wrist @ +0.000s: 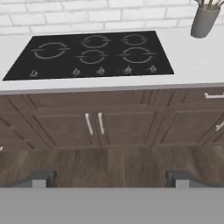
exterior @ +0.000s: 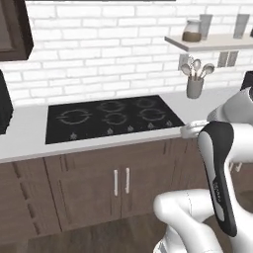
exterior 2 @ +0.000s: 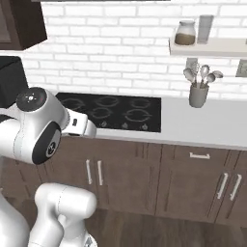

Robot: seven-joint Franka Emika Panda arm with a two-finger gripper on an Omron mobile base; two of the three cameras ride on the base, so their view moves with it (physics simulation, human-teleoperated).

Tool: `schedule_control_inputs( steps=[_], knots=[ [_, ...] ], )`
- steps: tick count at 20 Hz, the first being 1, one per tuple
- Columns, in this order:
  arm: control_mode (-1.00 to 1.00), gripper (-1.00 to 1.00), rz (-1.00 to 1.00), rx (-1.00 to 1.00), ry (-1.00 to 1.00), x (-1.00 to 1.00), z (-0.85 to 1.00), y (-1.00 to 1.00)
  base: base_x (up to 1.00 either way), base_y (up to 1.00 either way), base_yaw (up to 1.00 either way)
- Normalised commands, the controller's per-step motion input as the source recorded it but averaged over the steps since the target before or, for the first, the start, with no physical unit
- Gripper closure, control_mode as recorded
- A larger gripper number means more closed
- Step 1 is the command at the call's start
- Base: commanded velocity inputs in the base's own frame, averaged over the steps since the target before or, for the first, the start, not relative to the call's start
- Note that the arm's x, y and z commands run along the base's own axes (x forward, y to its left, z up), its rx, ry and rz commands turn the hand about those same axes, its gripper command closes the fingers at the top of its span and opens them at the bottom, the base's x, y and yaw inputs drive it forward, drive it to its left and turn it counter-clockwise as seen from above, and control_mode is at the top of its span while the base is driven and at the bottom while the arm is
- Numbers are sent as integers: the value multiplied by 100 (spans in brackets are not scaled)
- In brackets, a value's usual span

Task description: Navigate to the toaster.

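A sliver of a dark boxy thing pokes in at the far right edge of the left base view, on the counter right of the utensil cup. Too little of it shows to tell whether it is the toaster. My gripper is open, its two fingertips wide apart with nothing between them. It hangs in front of the counter edge and looks down at the black cooktop and the wooden cabinet doors below it.
A white counter runs along the white brick wall. A tall black appliance stands at its left end. A wall shelf carries a jar and a glass above the utensil cup. Dark wood floor lies before the cabinets.
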Motion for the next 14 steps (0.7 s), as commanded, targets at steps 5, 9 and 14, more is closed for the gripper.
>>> schedule_control_inputs(
  steps=[5,9,14],
  knots=[
    [100,-100,0,0,0,0,0,0,2,-100,0],
    [100,-100,0,0,0,0,0,0,57,-100,0],
    [100,-100,0,0,0,0,0,0,79,-100,0]
  ],
)
